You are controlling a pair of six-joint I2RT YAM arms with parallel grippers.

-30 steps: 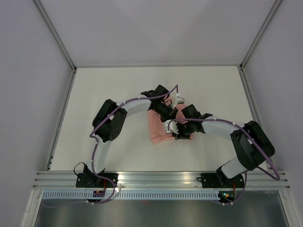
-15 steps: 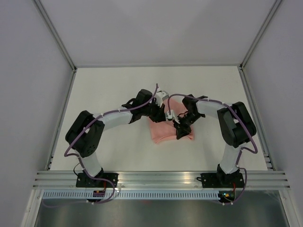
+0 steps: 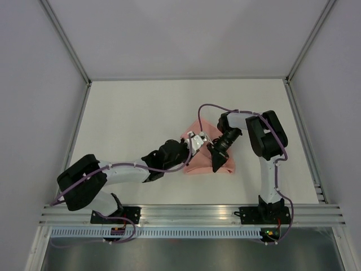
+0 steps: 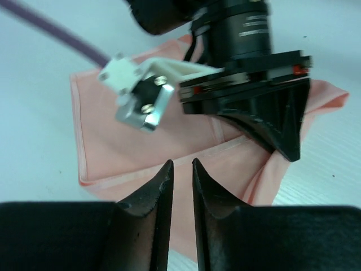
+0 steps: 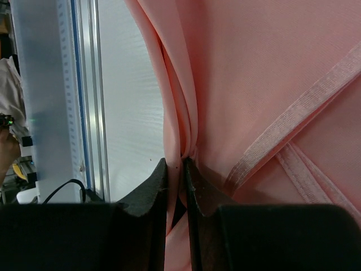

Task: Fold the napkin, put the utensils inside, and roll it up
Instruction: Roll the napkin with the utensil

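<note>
The napkin [image 3: 197, 165], a pale pink thin cloth with a stitched hem, lies folded and softly wrinkled on the table [image 3: 130, 113], about 4 o'clock from its middle. Its 6 o'clock side is gathered into tight pleats.

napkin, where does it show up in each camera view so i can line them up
Top external: the napkin lies mid-table, between the two arms' tips.
Left wrist: the napkin spreads across the middle, behind the right claw.
Right wrist: the napkin fills the upper right, with one fold pinched in the claw.
Shared landmark: the right claw, closed on a fold of the napkin.
</note>
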